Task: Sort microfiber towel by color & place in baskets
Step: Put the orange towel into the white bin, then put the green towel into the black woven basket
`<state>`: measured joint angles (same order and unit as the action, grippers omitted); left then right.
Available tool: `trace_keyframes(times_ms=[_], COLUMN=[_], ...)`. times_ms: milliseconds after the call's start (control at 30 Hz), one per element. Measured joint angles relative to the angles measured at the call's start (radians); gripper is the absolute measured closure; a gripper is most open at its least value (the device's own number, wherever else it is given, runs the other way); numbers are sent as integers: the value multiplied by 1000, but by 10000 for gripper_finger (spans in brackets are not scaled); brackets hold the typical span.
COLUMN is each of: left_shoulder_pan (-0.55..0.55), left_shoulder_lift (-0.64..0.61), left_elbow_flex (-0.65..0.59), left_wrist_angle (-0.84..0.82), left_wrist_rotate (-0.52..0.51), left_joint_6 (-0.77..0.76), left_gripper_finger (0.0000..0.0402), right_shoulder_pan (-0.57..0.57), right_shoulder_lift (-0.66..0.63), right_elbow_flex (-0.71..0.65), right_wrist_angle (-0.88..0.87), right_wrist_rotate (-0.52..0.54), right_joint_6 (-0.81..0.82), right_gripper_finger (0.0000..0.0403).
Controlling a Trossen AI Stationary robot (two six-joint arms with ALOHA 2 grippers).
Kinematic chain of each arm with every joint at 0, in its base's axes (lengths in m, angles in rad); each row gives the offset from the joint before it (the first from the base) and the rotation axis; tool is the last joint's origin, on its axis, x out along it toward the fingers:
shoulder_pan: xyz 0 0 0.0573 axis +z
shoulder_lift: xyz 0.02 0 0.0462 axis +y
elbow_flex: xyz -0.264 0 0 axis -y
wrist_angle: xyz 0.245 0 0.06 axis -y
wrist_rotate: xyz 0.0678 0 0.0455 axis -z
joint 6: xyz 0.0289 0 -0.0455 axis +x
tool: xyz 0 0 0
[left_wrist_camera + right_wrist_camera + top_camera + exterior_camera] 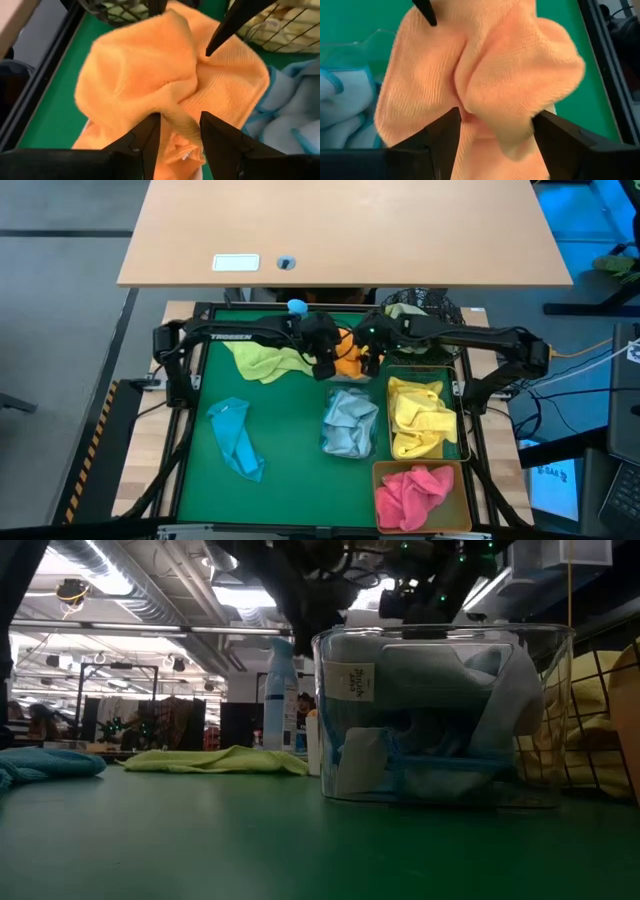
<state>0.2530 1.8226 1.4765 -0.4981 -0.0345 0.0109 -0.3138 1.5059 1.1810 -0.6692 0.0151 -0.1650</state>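
Observation:
An orange towel (349, 362) sits between my two grippers at the far middle of the table; a white rim (88, 125) shows under it. My left gripper (180, 135) and my right gripper (497, 132) are both part open around it, from opposite sides. A light green towel (265, 360) and a teal towel (237, 438) lie flat on the green mat. The clear tub (350, 423) holds grey-blue towels, the rectangular wire basket (420, 418) yellow ones, the amber tub (418, 495) pink ones. The black mesh basket (428, 306) stands at the far right. My left gripper has a narrow raised fold (181, 117) of the orange towel between its two fingers, coming from the table's left. The rest of the cloth bulges beyond the fingertips. My right gripper has a thick bunch (495, 107) of the same towel between its widely spaced fingers, coming from the table's right; its fingertip (212, 47) dents the cloth.
A blue-capped bottle (297, 307) stands at the far edge behind the grippers. The clear tub (440, 715) fills the near middle of the low view. Bare green mat (290, 480) lies at the near left. A wooden table (350, 230) stands beyond the work surface.

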Motion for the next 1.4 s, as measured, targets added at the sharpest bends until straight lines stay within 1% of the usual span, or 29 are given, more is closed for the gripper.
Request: trace_keyframes(times_ms=[200, 400, 567, 733, 800, 900, 1033, 1167, 1333, 1400], left_shoulder_pan=[-1, -1, -1, -1, -1, 0, 9, 21, 45, 60], left_shoulder_lift=[-60, -119, -181, -200, -200, -199, -199, -198, -198, -198], left_elbow_flex=[0, 0, 1, 0, -19, -79, -196, -319, -435, -475], left_wrist_angle=[-33, -79, -238, -406, -420, -453, -416, -325, -199, -146], left_wrist_rotate=[3, 20, 25, 14, 0, -2, -8, -25, -164, -194], left_joint_6=[0, 0, 4, 10, 10, 7, 1, -5, -30, -36], left_gripper_finger=[267, 267, 267, 267, 267, 267, 267, 267, 267, 267], right_shoulder_pan=[0, 0, 0, 0, 0, 0, 0, 0, 0, 0], right_shoulder_lift=[-3, -4, -4, -5, -12, -43, -113, -197, -285, -311], right_elbow_flex=[76, 141, 207, 272, 286, 288, 272, 246, 225, 216], right_wrist_angle=[-125, -232, -340, -438, -465, -488, -516, -512, -510, -509], right_wrist_rotate=[4, 54, 53, 53, 53, 49, 46, 46, 47, 47], right_joint_6=[1, 2, 2, 2, 2, 3, 8, 31, 57, 62], right_gripper_finger=[162, 162, 162, 162, 162, 162, 162, 162, 162, 162])
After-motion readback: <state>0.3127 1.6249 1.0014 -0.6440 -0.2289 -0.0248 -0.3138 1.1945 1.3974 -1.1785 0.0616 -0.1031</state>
